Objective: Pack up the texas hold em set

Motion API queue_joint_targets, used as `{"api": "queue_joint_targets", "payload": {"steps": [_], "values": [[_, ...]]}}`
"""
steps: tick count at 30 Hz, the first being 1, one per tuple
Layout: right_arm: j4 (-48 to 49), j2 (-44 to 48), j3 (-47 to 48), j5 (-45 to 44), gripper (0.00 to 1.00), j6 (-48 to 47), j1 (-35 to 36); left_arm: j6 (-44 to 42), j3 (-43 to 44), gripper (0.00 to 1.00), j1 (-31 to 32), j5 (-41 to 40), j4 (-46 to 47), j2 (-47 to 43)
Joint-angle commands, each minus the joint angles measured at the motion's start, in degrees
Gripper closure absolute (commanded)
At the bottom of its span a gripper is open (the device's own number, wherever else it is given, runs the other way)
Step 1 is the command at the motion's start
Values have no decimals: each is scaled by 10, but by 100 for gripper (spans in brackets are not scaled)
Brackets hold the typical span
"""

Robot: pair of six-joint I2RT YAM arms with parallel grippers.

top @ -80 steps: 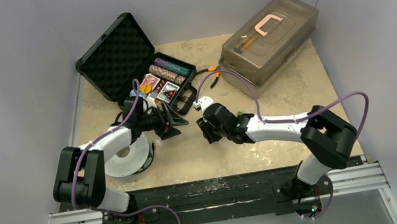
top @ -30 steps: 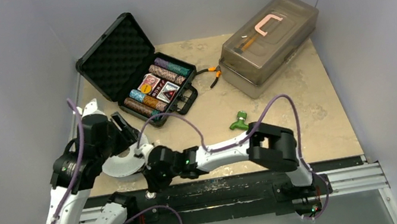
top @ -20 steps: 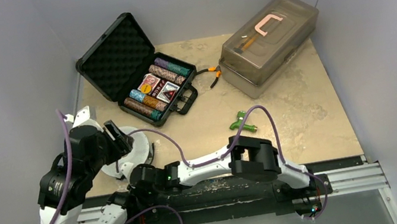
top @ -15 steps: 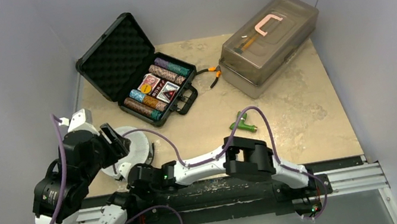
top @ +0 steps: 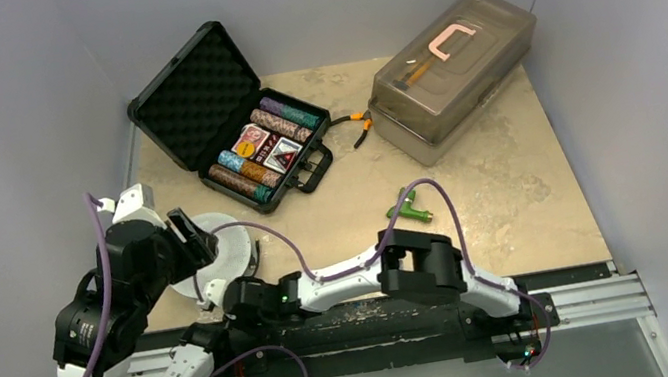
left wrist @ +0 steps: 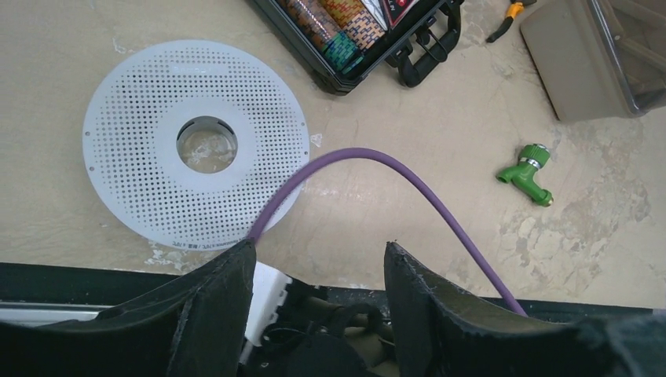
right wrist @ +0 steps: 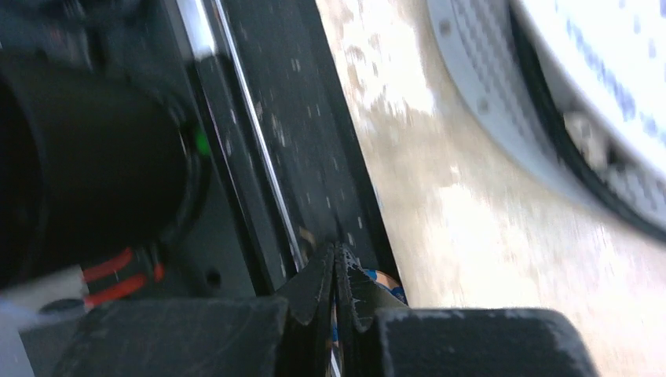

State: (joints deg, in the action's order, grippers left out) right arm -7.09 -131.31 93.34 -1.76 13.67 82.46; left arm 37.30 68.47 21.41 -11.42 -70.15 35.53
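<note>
Case [top: 194, 99] sits back-left on the table, lid up and foam showing. The tray holds rows of chips [top: 284, 118] and the two decks [top: 268, 150]. Contents look unchanged from the earlier top views. Lid not yet shut.

Right gripper [right wrist: 336, 271]: over the last few seconds the arm swung from beside the case to the near-left table edge, just by the black rail [right wrist: 259, 196] and the disc [left wrist: 196, 145]. The fingers came together within the last second and are now pressed tight. A small round blue-and-orange piece [right wrist: 386, 284] shows just behind the tips. It may be a stray chip or button. Cannot tell whether it is pinched or only touched.

Left gripper [left wrist: 318, 263]: pulled back and up from the case. It hovers over the near-left corner with fingers apart and nothing between them.

Faucet [left wrist: 528, 169] lies mid-table; grey box [top: 451, 58] is back-right, well apart.

Judgement: this looks like a pickup of a loose piece. If it holds, carrying it to the tray and closing the lid remain.
</note>
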Motion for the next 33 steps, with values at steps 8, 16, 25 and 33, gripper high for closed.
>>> {"api": "queue_joint_targets", "payload": {"steps": [8,16,25,33], "values": [[-127,209,-295,-137,100,47,0,-21,6,41,0,0,38,31],[-272,338,-312,-169,85,259,1,-29,-6,41,0,38,82,61],[-488,343,-201,-212,30,590,0,-37,-28,40,0,100,113,56],[-472,330,-254,-209,40,718,-1,-27,-38,38,0,157,114,40]]}}
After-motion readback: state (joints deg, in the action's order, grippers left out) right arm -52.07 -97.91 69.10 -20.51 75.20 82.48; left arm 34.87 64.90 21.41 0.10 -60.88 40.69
